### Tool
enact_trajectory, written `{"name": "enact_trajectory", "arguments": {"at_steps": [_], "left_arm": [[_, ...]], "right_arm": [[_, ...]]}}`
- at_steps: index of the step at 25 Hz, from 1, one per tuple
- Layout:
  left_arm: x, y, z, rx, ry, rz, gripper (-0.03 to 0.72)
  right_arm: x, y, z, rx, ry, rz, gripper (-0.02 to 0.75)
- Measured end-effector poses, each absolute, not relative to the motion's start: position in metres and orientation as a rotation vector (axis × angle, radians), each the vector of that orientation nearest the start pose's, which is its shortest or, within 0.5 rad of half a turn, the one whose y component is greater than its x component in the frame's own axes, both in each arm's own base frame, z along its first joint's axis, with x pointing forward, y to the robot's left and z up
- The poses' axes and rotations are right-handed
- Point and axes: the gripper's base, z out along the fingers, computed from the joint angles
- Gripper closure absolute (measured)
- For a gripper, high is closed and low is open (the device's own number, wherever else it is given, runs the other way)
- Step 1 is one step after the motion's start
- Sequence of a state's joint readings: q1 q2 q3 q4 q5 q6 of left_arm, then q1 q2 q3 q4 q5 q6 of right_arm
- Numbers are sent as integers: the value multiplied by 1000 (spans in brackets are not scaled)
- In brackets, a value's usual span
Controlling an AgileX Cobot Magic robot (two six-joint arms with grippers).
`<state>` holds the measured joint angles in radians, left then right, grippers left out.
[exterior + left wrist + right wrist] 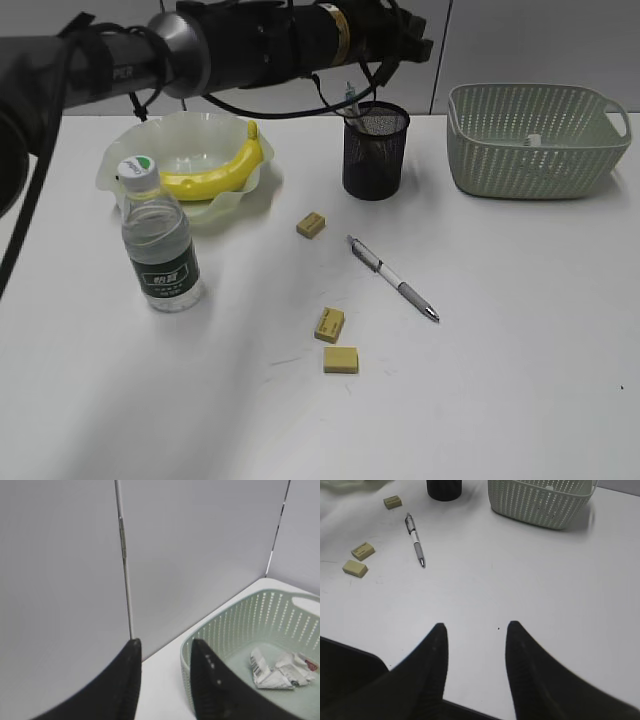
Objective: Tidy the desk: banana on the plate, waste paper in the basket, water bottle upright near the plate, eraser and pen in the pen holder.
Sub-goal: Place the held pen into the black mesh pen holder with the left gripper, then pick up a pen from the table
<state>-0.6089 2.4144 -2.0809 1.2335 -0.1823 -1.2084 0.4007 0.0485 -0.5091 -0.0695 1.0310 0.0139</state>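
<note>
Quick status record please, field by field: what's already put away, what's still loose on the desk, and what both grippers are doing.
banana: in the plate
waste paper: in the basket
water bottle: upright, beside the plate
erasers: three loose on the desk, at
pen: lying on the desk
pen holder: upright, one pen already inside
left gripper: open, empty, near the basket
right gripper: open, empty, above bare desk

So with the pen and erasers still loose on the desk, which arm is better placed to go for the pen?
Probably the right. The right gripper hangs open and empty above the desk, with the pen ahead of it. The left gripper is raised at the back, facing the wall beside the basket.
</note>
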Motion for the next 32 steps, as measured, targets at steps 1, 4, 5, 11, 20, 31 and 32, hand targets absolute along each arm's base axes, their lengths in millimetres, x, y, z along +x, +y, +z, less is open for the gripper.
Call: {"name": "enact_trajectory", "arguments": {"at_steps": [1, 4, 5, 11, 20, 31, 32], "left_arm": [[460, -340, 232, 655, 1659, -595, 433], [442, -336, 274, 612, 1625, -646, 449], [434, -335, 288, 628, 1605, -644, 455], [371, -295, 334, 665, 1644, -417, 482], [279, -170, 325, 532, 2076, 163, 484], [70, -23, 346, 347, 2059, -215, 214], [53, -13, 342, 375, 2047, -251, 191]], "right_arm": [[5, -4, 282, -395, 2018, 174, 418], [5, -4, 282, -394, 2018, 175, 418], [5, -4, 282, -394, 2018, 175, 418], [5, -4, 282, -394, 2018, 175, 418], [5, -4, 282, -395, 2018, 174, 418], [5, -4, 282, -394, 2018, 175, 418], [5, -4, 282, -394, 2018, 175, 418]]}}
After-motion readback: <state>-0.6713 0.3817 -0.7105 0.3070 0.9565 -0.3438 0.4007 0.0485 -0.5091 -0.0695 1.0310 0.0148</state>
